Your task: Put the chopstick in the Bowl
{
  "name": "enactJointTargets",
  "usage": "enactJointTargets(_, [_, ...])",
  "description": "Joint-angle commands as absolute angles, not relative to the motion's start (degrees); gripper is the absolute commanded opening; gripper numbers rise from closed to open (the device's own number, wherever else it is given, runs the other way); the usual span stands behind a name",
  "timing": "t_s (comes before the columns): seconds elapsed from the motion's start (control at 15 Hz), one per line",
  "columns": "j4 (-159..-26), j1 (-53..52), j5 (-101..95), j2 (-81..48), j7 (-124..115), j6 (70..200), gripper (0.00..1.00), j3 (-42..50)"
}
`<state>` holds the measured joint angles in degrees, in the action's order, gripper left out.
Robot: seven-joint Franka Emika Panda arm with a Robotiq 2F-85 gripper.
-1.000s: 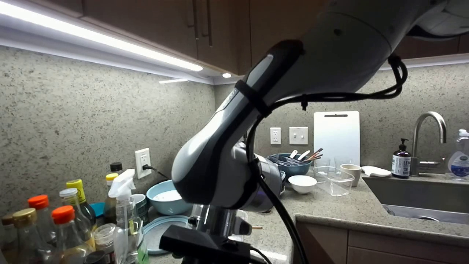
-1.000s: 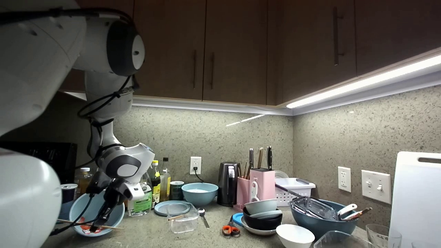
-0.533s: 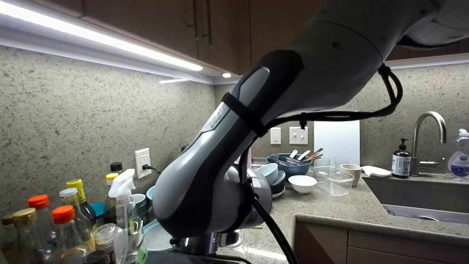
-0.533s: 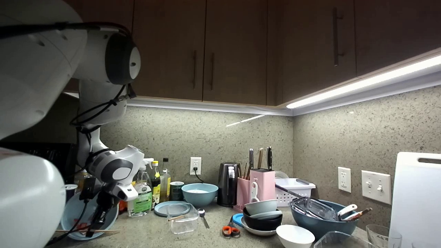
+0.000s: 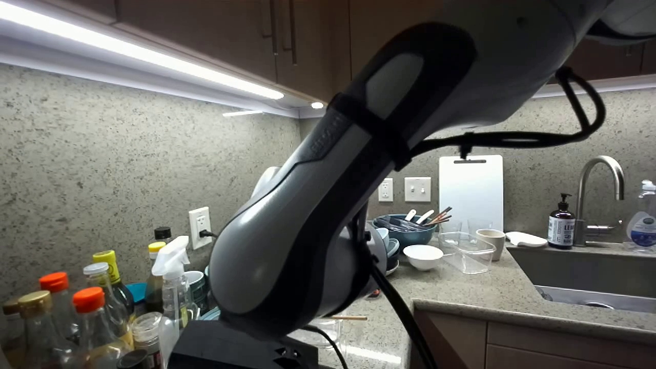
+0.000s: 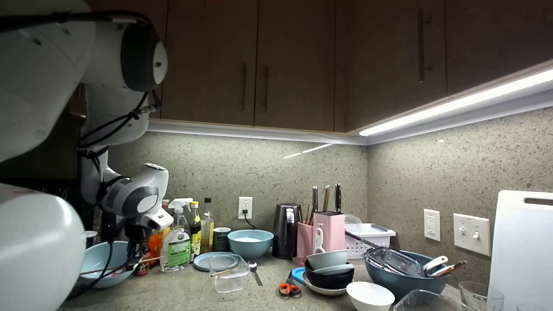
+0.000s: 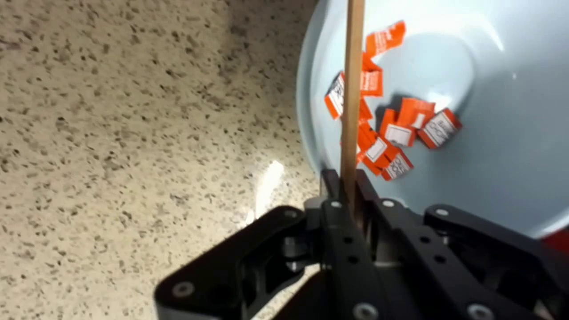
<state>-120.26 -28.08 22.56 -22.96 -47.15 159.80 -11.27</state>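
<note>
The chopstick is a thin, straight, light-brown stick [image 7: 353,66] in the wrist view. My gripper [image 7: 347,180] is shut on it there, with the stick running between the fingertips and out over the bowl. The bowl is light blue [image 7: 498,146] and holds several orange-and-white packets. The fingertips are over the near-left part of its rim. In an exterior view the bowl [image 6: 108,281] stands on the counter at the left, and the chopstick [image 6: 150,260] crosses above its right rim. The gripper [image 6: 133,260] is dark there and partly hidden among cables.
A spray bottle [image 6: 178,248] and sauce bottles stand close right of and behind the bowl. A clear container [image 6: 231,283] with a short stick in it, a blue plate [image 6: 201,262] and another blue bowl [image 6: 250,246] are farther right. Scissors [image 6: 289,290] lie on the counter.
My gripper has risen and moved back with the chopstick held. The bowl has shifted left and stands more level than before, when its opening was tipped toward the camera.
</note>
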Motion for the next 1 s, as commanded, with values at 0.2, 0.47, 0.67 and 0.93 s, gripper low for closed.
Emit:
enactJointTargets(0.2, [-132.48, -34.31, 5.33, -10.16, -64.43, 168.11, 0.07, -2.53])
enactJointTargets(0.47, [-138.96, -37.95, -7.77, -1.9, -77.67, 170.88, 0.07, 9.95])
enactJointTargets(0.67, [-140.68, -36.09, -23.18, 3.29, -88.65, 170.19, 0.07, 17.71])
enactJointTargets(0.93, [-138.59, -33.82, -26.86, 3.34, -91.57, 169.45, 0.07, 20.13])
